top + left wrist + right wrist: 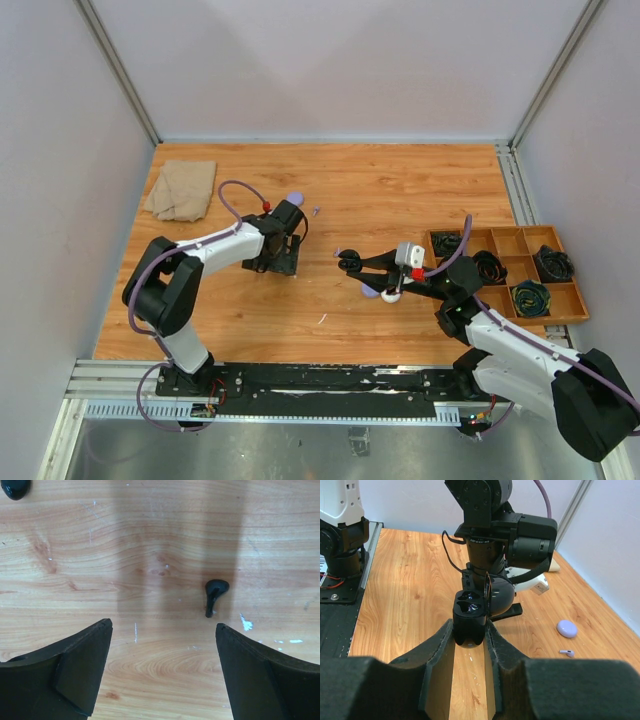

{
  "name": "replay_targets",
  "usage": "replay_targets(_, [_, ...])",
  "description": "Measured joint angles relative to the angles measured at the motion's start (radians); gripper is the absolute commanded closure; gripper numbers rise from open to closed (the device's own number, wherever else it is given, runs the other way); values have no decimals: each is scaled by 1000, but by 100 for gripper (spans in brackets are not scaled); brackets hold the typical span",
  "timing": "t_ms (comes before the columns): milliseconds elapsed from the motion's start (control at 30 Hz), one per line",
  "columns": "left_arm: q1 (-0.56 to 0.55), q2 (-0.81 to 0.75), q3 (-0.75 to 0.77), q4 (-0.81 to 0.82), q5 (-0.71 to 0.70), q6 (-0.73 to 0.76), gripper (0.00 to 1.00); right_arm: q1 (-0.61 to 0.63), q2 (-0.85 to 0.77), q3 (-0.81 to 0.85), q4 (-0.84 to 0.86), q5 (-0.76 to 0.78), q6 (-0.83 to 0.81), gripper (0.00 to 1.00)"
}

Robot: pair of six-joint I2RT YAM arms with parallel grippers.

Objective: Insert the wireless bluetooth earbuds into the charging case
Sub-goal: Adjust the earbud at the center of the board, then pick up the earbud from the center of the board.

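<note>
One black earbud (216,595) lies on the surface (150,540) just ahead of the spread left fingers (75,672); right fingers (437,652) pinch an open black case (470,620).

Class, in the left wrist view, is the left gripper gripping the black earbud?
No. The black earbud lies on the table, ahead of the open left gripper and touching neither finger.

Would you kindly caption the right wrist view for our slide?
Right gripper shut on the open black charging case; a purple case and purple earbud lie on the table.
</note>
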Motion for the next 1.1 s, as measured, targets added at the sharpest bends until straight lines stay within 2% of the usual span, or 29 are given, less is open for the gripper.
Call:
replay_targets(233, [0, -20, 76, -12, 58, -13, 17, 0, -2, 0, -13, 0, 0, 94])
replay_targets(433, [0, 34, 156, -20, 92, -22, 38, 0, -6, 0, -27, 0, 0, 94])
replay_targets(700, [0, 116, 186, -56, 101, -23, 54, 0, -7, 0, -44, 1, -1, 94])
replay_targets(1100, [0, 185, 213, -60, 108, -14, 65, 0, -7, 1, -50, 1, -1, 94])
